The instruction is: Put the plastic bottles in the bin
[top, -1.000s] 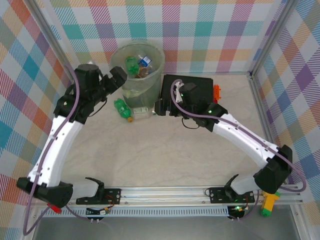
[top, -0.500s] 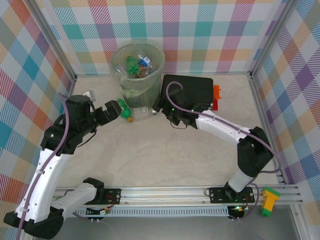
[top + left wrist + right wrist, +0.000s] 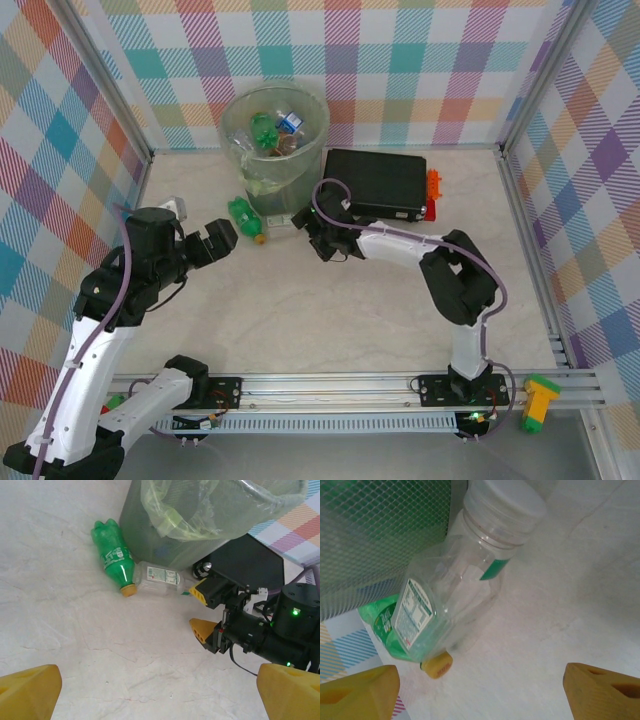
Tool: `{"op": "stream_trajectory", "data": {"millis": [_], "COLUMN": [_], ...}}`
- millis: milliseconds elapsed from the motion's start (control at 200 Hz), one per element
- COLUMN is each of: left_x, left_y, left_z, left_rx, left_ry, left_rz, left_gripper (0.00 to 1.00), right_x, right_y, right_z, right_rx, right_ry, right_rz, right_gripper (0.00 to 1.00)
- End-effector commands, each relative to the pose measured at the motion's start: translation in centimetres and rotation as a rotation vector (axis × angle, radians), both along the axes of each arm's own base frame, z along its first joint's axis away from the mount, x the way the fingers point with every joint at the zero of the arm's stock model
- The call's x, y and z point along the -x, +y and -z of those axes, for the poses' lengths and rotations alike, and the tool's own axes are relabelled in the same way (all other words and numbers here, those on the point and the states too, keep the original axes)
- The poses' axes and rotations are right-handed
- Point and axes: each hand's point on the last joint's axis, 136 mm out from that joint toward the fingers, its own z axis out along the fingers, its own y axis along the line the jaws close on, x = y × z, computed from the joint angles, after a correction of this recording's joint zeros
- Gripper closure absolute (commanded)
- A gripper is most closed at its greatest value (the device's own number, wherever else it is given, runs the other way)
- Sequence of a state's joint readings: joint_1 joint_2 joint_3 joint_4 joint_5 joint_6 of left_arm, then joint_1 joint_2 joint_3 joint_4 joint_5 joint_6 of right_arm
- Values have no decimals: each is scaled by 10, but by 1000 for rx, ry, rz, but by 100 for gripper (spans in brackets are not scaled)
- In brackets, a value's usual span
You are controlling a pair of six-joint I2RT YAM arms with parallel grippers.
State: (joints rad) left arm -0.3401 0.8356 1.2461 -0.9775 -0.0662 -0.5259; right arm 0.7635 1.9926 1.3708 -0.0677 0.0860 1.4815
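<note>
A green bottle (image 3: pixel 245 218) with a yellow cap lies on the table at the foot of the bin (image 3: pixel 243 108). A clear bottle (image 3: pixel 279 221) with a white cap and green label lies beside it, touching it. Several bottles (image 3: pixel 275 130) sit inside the bin. My right gripper (image 3: pixel 308 232) is low on the table just right of the clear bottle (image 3: pixel 465 580), open, its fingers short of the bottle's cap end. Left of the clear bottle lies the green bottle (image 3: pixel 382 625). My left gripper (image 3: pixel 215 240) hovers open left of the green bottle (image 3: pixel 114 557), holding nothing.
A flat black case (image 3: pixel 375 182) lies right of the bin, with an orange piece (image 3: pixel 433 187) at its right edge. The bin's mesh wall (image 3: pixel 380 535) stands right behind both bottles. Checked walls enclose the table on three sides.
My left arm has drawn back from the bin's rim and come down toward the table. My right gripper has slid left off the black case to the clear bottle, its jaws narrowing a little.
</note>
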Motion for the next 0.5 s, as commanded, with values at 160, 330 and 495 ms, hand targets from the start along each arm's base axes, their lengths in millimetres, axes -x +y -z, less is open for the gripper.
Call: {"op": "stream_trajectory", "data": {"millis": [160,330,495], "left_x": [12,14,12], "left_y": [12,16,16], "left_z": [6,5,3], "left_rx": [-57,-73,-75], "left_ry": [17,19,14], "left_rz": [-24,-34,-34], "left_gripper": [1,0,0], "right_x": [-31,-38,-34], "right_y": [37,40,30], "right_z": [-7,10,30], "right_rx": [-114,-111,-66], "right_ry": [-22,14,72], "right_rz": [30,72,117], "right_gripper": [17,19,26]}}
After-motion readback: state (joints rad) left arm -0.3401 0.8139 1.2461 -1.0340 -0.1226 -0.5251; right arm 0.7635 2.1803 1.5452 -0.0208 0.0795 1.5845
